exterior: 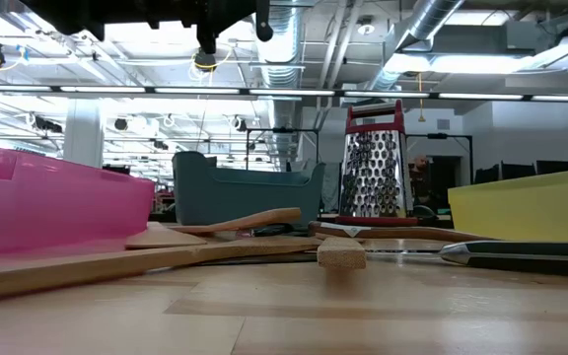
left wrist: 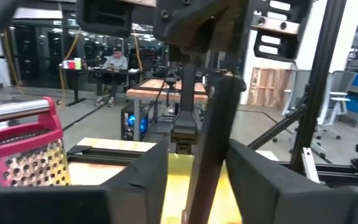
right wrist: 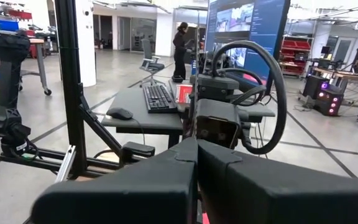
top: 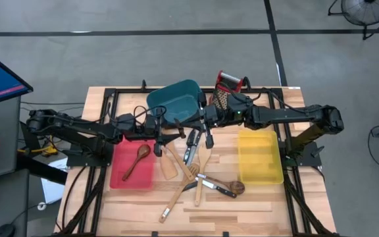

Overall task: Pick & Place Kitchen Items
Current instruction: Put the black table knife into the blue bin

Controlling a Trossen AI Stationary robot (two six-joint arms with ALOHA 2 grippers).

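Lying loose on the wooden table (top: 262, 210), most of the kitchen items (top: 196, 172) form a crossed heap between the red bin (top: 116, 179) and the yellow bin (top: 245, 172). In that heap we see a pale wooden spatula (top: 168, 168), a pair of black-handled knives (top: 190, 149), a pale wooden fork (top: 203, 163) and, at the near side, a dark round-bowled spoon (top: 235, 187) beside another knife (top: 220, 189). One brown wooden spoon (top: 137, 159) already lies inside the red bin.

Above the heap's far edge, the left gripper (top: 166, 131) hangs well clear of the tabletop. Its fingers (left wrist: 135, 186) stand partly apart, with a slim dark upright bar (left wrist: 213, 143) between them. We see a gap on one side of the bar, and we cannot tell what the bar is.

Just beside it, the right gripper (top: 207, 135) faces the left one. Its fingers (right wrist: 135, 186) are pressed together, and we see nothing between them.

Behind both grippers sit the teal bin (top: 176, 93) and the red-topped box grater (top: 226, 88), which stands upright at the far edge.
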